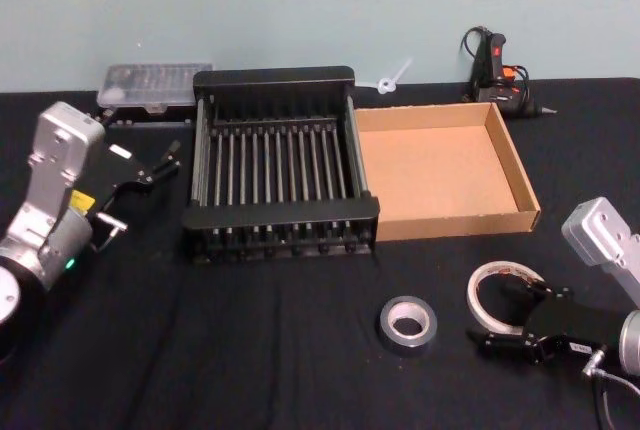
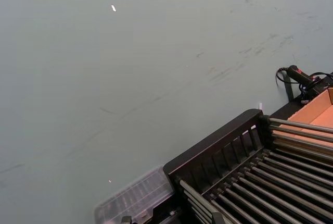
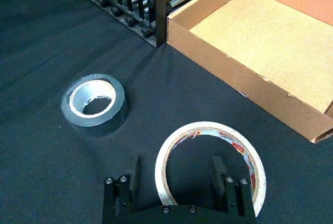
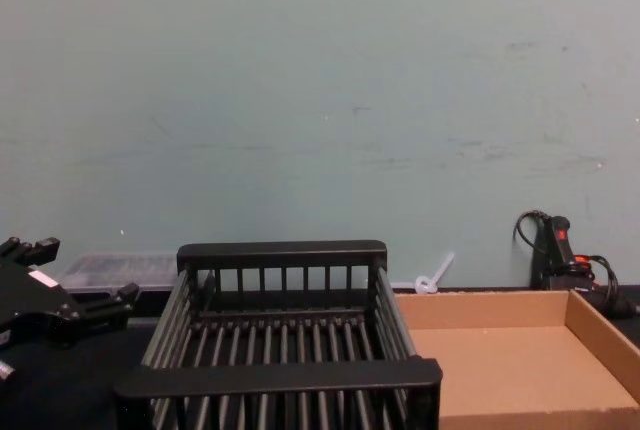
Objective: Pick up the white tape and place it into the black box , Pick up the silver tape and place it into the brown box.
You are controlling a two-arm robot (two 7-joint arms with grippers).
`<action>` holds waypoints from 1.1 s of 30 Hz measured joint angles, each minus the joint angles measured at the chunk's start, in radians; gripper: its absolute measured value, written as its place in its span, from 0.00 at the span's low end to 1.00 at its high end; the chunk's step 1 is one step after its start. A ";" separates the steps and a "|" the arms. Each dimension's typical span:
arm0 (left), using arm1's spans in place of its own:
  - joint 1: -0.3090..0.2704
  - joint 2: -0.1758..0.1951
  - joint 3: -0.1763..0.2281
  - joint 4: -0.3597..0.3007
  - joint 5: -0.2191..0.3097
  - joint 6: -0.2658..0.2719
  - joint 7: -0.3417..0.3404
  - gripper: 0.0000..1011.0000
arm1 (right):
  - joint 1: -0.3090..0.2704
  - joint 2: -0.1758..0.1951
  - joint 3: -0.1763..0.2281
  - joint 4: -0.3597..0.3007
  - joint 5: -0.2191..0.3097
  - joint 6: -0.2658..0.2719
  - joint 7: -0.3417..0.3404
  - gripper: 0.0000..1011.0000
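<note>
While the right gripper [image 3: 177,179] straddles the white tape's [image 3: 208,135] rim on the surface, fingers spread, an off-centre squeeze could flip it toward the silver tape [image 3: 94,104] nearby.

I work in what looks like a lab or workshop test bench: a surface [image 1: 300,370] draped in black cloth sits against a plain, scuffed pale green wall [image 4: 320,100]. A corded glue gun [image 1: 497,68] and a clear plastic parts case [image 1: 155,85] rest at the back edge, near the wall.
</note>
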 joint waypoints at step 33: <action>0.000 0.000 0.000 0.000 0.000 0.000 0.000 0.99 | 0.000 0.000 0.000 -0.001 0.000 -0.001 -0.001 0.09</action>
